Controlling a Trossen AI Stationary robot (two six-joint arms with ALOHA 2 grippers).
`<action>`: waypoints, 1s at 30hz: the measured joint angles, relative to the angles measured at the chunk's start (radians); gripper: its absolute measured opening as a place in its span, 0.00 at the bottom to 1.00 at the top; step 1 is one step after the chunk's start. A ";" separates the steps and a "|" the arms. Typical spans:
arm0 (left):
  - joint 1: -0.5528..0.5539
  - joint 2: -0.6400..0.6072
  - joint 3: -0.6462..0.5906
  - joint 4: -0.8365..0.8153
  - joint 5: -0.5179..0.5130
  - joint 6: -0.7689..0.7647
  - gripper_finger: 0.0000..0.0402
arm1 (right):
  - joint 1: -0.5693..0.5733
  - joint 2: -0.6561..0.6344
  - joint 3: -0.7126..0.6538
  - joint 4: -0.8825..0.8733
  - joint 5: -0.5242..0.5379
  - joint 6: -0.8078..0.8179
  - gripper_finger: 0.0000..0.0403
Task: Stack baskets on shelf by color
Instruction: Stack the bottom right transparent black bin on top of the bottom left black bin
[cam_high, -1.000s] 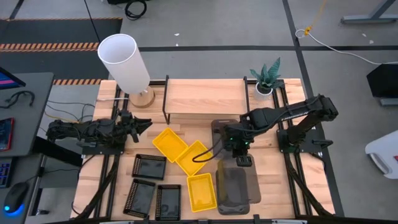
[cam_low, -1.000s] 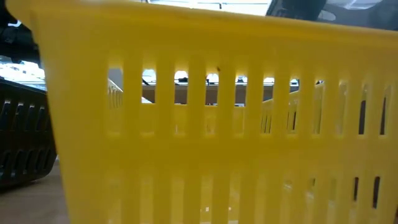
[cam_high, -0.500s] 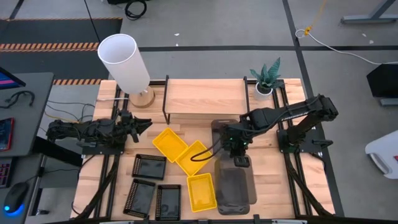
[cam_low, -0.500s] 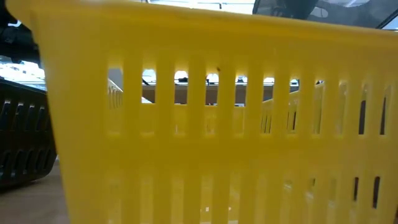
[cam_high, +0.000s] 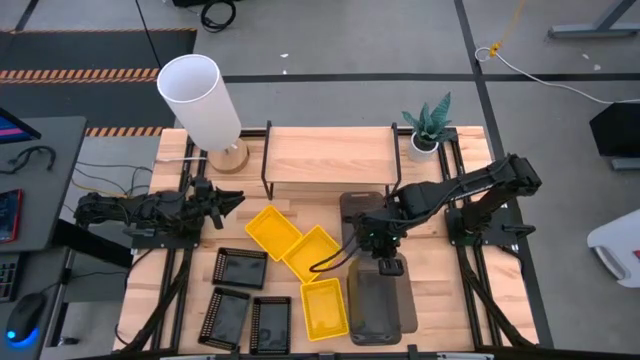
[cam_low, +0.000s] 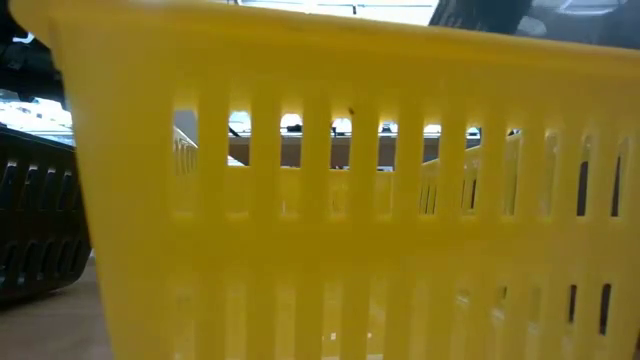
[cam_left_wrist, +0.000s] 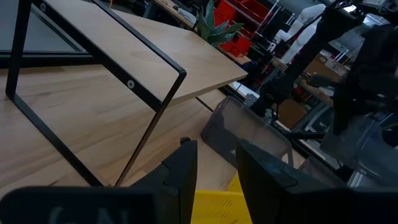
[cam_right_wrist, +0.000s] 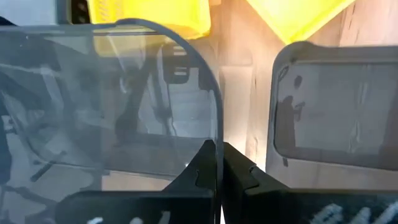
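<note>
Right tool (cam_high: 384, 262) clamped on rim of grey basket (cam_high: 380, 305), held up above near-right of tabletop (cam_high: 440, 290) in front of shelf (cam_high: 325, 155); left tool (cam_high: 232, 200) half-open, empty, parked at left edge.

Wooden table (cam_high: 440, 300) carries shelf (cam_high: 325, 155), lamp (cam_high: 205, 100), potted plant (cam_high: 428, 128). Yellow baskets (cam_high: 295, 262), black baskets (cam_high: 240, 305), grey baskets (cam_high: 378, 305) lie on tabletop in front of shelf.
</note>
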 joint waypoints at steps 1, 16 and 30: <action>0.000 0.000 0.000 0.000 0.000 0.000 0.29 | 0.005 0.012 -0.006 0.002 0.000 0.010 0.01; 0.000 0.000 0.000 0.000 0.000 0.000 0.29 | 0.074 0.154 -0.008 -0.001 0.072 0.048 0.02; 0.000 0.000 0.000 0.000 0.001 0.000 0.29 | 0.110 0.227 -0.008 -0.015 0.132 0.055 0.11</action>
